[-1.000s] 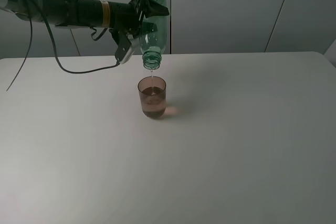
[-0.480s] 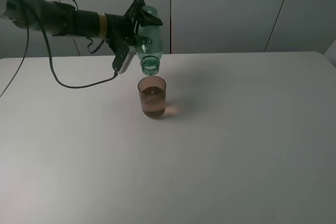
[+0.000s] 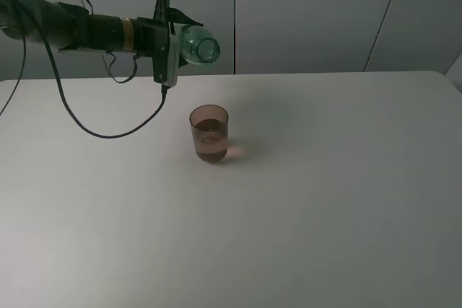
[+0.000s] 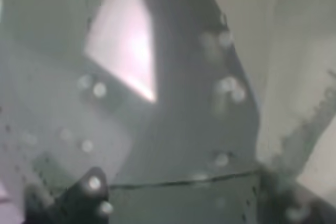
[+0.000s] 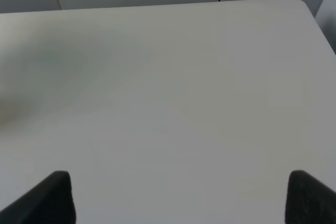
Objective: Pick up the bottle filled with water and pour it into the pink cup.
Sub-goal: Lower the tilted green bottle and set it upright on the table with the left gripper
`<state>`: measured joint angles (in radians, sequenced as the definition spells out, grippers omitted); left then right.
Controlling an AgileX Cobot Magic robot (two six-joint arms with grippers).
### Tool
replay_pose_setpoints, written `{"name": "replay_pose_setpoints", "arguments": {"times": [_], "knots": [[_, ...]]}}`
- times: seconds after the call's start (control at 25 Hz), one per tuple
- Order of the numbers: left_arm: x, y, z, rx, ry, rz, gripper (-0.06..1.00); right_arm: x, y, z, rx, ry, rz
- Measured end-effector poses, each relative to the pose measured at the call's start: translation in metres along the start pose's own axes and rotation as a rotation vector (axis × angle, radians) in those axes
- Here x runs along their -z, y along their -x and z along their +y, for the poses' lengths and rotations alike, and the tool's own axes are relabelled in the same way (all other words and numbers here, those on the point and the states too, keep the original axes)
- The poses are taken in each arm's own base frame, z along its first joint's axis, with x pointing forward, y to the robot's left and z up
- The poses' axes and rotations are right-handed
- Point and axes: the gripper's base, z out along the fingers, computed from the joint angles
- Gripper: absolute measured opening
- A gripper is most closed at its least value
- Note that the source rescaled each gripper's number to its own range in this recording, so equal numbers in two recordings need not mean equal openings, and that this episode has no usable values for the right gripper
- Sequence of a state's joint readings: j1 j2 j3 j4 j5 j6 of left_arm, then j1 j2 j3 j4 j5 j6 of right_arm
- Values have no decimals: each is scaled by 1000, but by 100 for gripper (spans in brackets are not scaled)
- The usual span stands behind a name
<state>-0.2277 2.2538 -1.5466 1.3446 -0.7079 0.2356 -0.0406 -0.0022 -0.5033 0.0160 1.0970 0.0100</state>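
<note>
**A:** Where is the tall translucent green plastic bottle (image 3: 201, 48) resting at the moment?

**B:** It is not resting on anything. The left gripper (image 3: 179, 37) is holding it in the air above the far left part of the white table (image 3: 325, 207). Its black fingers are closing on the bottle's body. The bottle is lying roughly level, with its open threaded mouth facing right and towards the near side.

**A:** And what it is meant to fill?

**B:** The small translucent brownish-pink cup (image 3: 209, 133) is standing upright on the table. It is sitting lower than the bottle's mouth and somewhat nearer, apart from it. The pink cup is holding some liquid, so it is partly full.

**A:** What is the other arm doing?

**B:** The right gripper (image 5: 181, 198) is hanging over the right side of the table. Its two dark fingertips are standing wide apart and gripping nothing.

**A:** Is the left wrist camera helping?

**B:** Hardly. It is giving only a grey-green blur speckled with droplets, so I cannot tell the fingers from it.

**A:** Anything else?

**B:** A black cable (image 3: 108, 132) is drooping from the left arm down towards the table.
</note>
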Motion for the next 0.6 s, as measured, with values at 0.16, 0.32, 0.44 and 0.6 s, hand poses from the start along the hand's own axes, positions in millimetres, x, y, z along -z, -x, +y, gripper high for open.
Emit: {"name": "replay_pose_setpoints", "arguments": {"times": [0.16, 0.32, 0.44, 0.6], "knots": [[10, -13, -5, 323, 7, 32, 45, 0, 0, 0, 0, 0, 0], [21, -22, -2, 679, 55, 56, 45, 0, 0, 0, 0, 0, 0], [36, -25, 4, 906, 141, 71, 45, 0, 0, 0, 0, 0, 0], [65, -26, -1, 1098, 259, 109, 45, 0, 0, 0, 0, 0, 0]]}}
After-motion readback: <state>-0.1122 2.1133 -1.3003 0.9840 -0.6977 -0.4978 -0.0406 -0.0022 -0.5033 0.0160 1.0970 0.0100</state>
